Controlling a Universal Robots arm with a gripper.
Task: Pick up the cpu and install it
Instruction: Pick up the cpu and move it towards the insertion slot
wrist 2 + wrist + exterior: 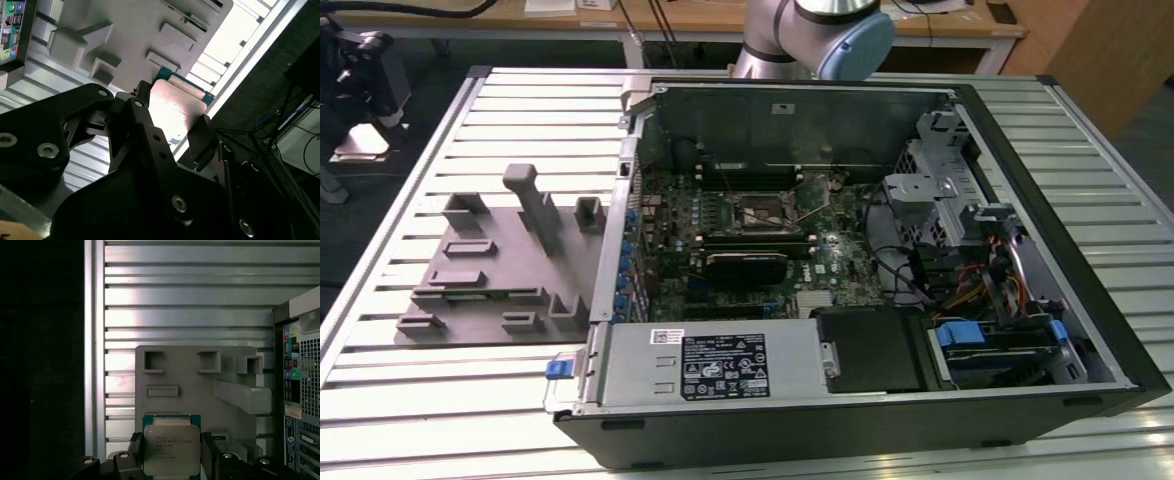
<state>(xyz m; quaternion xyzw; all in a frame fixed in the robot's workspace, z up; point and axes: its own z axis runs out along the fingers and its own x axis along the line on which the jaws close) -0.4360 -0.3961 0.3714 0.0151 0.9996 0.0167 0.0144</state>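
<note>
- First wrist view: the cpu (171, 450) is seen clamped by two opposite edges between the fingers of the gripper (171, 456), and it is held above the grey fixture tray (200, 385).
- The same hold is shown in the second wrist view. Only the narrow edges seem to be gripped, so a slip or a tilt may be feared.
- A tilted chip could be seated crooked in the socket (758, 212), and contacts could be damaged.
- The computer case (801, 125) walls and the cables (970, 285) nearby could be struck.
</note>
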